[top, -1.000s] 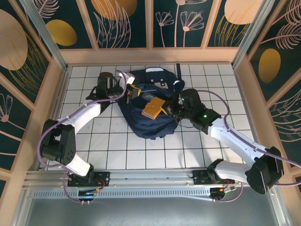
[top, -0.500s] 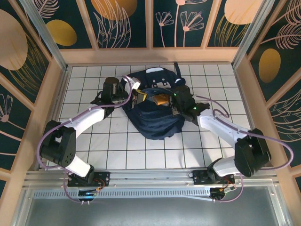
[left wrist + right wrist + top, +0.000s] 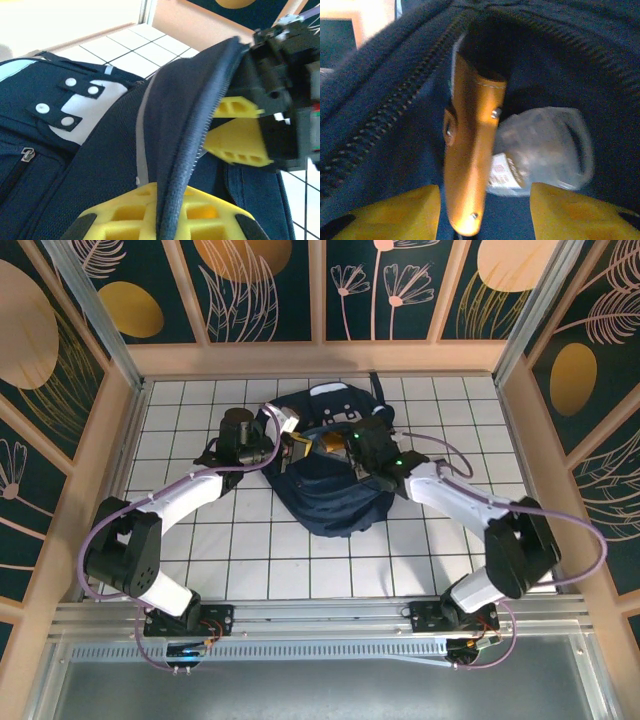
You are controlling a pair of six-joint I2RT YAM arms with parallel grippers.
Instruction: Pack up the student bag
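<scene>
- White gridded tabletop (image 3: 250, 560) under both arms, walled by teal panels (image 3: 420, 315) with gold leaves.
- Left gripper (image 3: 167, 220) is clamped on the zipper edge of the student bag (image 3: 325, 495), which lies between the two grippers.
- Right gripper (image 3: 485, 215) is inside the bag's opening, jaws apart, with an orange case (image 3: 470, 165) between them.

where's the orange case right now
Right wrist view: the case stands inside the bag, between the fingers of the right gripper, beside a clear packet.
</scene>
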